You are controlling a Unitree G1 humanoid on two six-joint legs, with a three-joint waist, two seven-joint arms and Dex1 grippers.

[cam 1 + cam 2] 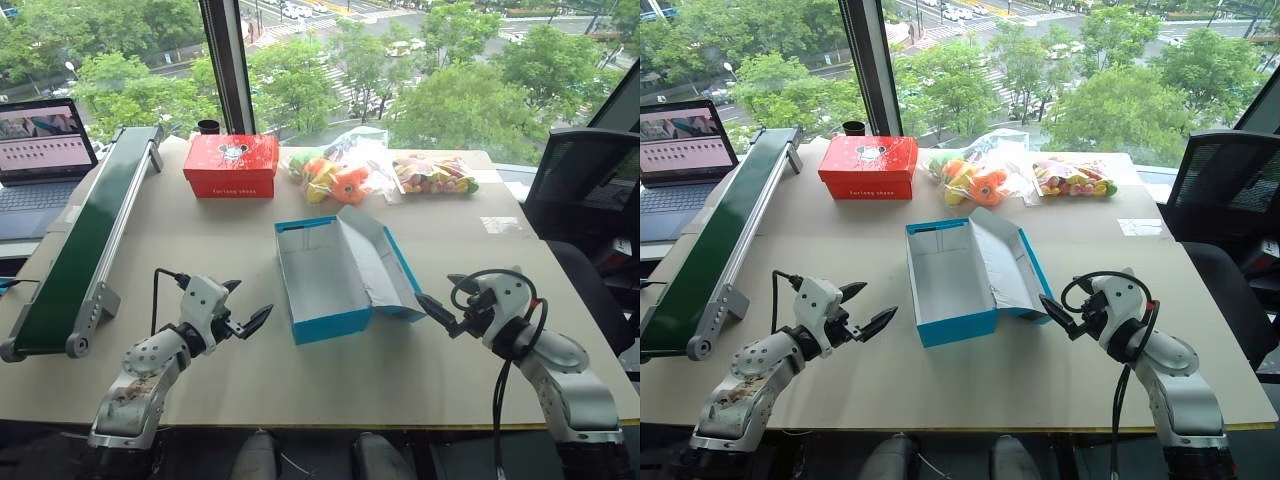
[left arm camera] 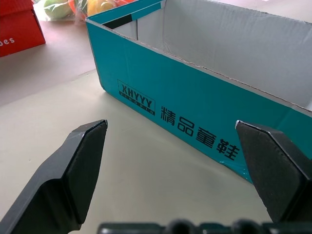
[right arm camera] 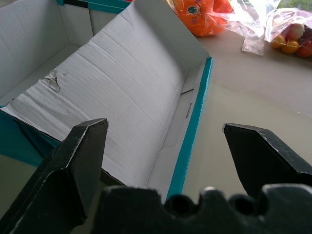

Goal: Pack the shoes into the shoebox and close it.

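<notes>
The blue shoebox stands open at the middle of the table. Its pale inside is empty and its lid leans out to the right. The shoes are out of view. My left gripper hovers open just left of the box's near corner. In the left wrist view it faces the lettered blue side wall. My right gripper is open too, close to the lid's near right edge. In the right wrist view it looks into the lid's white inner face. Neither gripper holds anything.
At the back of the table are a red box and clear bags of orange plush toys and coloured pieces. A green conveyor runs along the left side, with a laptop beyond it. A black chair stands at the right.
</notes>
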